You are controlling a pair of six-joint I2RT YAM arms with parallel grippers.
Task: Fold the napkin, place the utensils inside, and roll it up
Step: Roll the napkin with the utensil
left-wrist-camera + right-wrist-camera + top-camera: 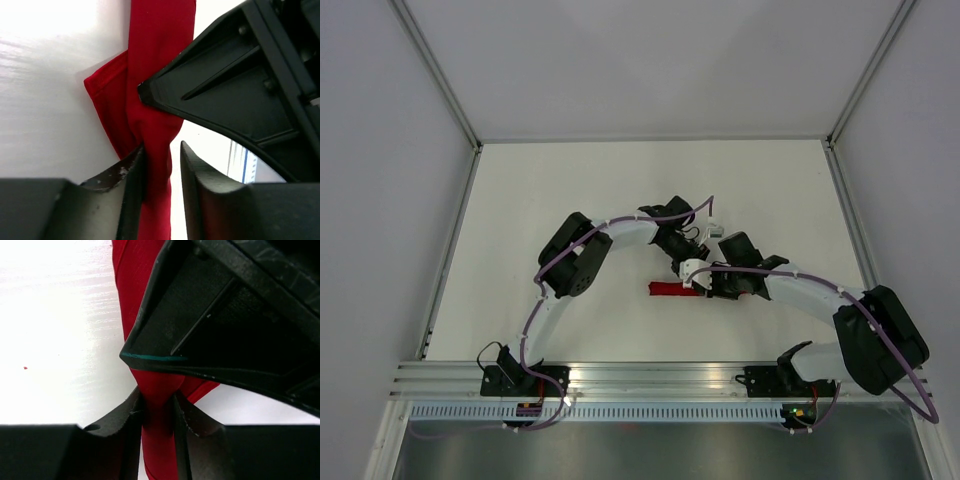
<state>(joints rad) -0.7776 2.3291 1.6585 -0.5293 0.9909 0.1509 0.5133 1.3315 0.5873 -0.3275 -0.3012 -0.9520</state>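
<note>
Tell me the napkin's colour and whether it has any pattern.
Plain bright red, with no pattern. The napkin shows best in the left wrist view.

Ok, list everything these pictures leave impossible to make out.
Knife: not seen in any view; whether the napkin wraps it is unknown.
Napkin's right end: top view, covered by the right gripper.
Napkin's full length: both wrist views, cut off by frame edges and the opposite gripper.
Left gripper's hold: left wrist view, a sliver of gap beside the napkin.
</note>
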